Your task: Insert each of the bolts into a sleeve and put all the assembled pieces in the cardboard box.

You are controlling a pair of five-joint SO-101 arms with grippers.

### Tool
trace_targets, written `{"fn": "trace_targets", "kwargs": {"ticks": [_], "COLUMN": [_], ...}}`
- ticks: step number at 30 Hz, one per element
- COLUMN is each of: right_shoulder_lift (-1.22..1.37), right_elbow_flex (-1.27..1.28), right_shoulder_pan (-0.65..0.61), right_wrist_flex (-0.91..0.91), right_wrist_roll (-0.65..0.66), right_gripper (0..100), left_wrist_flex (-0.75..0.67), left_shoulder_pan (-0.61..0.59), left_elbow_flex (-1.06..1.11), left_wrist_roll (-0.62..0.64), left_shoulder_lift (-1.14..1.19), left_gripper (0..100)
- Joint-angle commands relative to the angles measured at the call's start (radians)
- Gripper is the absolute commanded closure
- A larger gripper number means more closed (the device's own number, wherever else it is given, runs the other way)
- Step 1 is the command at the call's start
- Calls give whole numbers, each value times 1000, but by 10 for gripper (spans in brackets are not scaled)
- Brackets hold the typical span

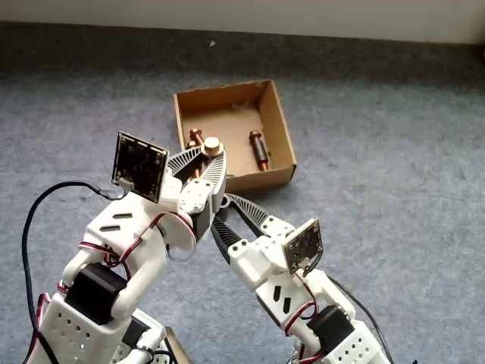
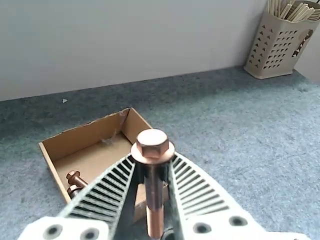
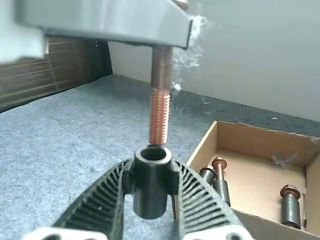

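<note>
My left gripper (image 2: 153, 161) is clenched on one copper bolt (image 2: 152, 144). I hold it upright, head up and threads down, over the grey carpet (image 1: 394, 152), just short of the near wall of the one cardboard box (image 1: 261, 180). Directly beneath it, my right gripper (image 3: 151, 169) grasps one black sleeve (image 3: 150, 187), mouth upward. The bolt's threaded tip hangs right at that mouth, and I cannot tell whether it has entered. Beyond both grippers, three assembled pieces (image 3: 206, 175) (image 3: 221, 186) (image 3: 290, 210) lie on the box floor: two side by side near the left wall, one apart toward the right wall.
</note>
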Motion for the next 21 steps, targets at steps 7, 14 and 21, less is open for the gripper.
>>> {"fn": "trace_targets", "kwargs": {"ticks": [7,14,21], "right_shoulder_lift": [-18,-19,-19], "right_elbow_flex": [79,76,73], "right_shoulder_pan": [-12,-12,-10], "right_wrist_flex": [-24,-25,-27], "right_wrist_roll": [11,11,11], "right_gripper": [994,994,994], "left_wrist_flex": [-21,15,91], "left_shoulder_pan": [96,101,99], "left_elbow_flex": [-13,-8,2], "left_wrist_roll": [9,-15,-34], "left_shoulder_lift": [-16,-117,-234], "left_gripper": [995,995,995]}}
